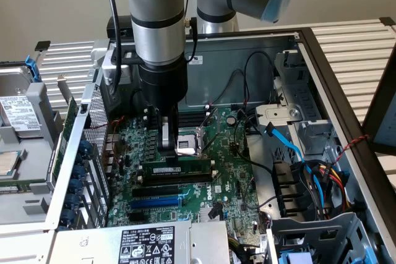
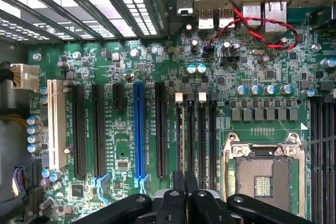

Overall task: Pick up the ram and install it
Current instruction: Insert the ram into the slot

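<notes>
Ram, long thin green circuit-board stick with white label. Lies lengthwise along a long black memory slot on the large green motherboard, just beside the silver-framed square processor socket; cannot tell whether fully seated or only resting on top. Black two-fingered gripper hangs straight over the stick's middle, slightly to the exterior view's left, jaws pressed together, pinching nothing that shows; cannot tell whether touching the top edge. Judged from here: could tilt and seat crooked if pushed down at one end alone, leaving the far latch unlocked. Could let the closed tips slide off so narrow an edge, down onto the empty black neighbouring slot or into the open socket. Could flex the board if forced with the notch out of line
</notes>
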Tool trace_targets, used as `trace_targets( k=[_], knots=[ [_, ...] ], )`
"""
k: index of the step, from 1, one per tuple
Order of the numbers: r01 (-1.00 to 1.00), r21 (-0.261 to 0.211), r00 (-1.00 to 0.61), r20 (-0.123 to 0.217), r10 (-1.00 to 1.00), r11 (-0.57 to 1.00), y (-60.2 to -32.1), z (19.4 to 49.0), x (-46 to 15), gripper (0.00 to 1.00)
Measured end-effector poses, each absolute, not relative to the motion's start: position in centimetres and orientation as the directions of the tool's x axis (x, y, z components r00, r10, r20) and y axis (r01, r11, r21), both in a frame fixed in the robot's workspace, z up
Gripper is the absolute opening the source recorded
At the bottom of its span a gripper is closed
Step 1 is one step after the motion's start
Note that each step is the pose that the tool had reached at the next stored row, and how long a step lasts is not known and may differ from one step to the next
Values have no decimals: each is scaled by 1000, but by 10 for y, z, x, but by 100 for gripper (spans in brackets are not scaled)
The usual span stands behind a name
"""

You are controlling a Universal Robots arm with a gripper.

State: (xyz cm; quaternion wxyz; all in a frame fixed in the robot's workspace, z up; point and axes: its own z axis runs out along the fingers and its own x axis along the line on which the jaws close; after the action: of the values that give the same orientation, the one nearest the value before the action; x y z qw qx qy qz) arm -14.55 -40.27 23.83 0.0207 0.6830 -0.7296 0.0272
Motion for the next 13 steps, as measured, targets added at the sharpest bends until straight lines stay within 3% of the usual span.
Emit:
trace_targets(
  k=[13],
  knots=[
    [-998,-22,-67,67,-995,66,-403,239,-146,12]
  ],
)
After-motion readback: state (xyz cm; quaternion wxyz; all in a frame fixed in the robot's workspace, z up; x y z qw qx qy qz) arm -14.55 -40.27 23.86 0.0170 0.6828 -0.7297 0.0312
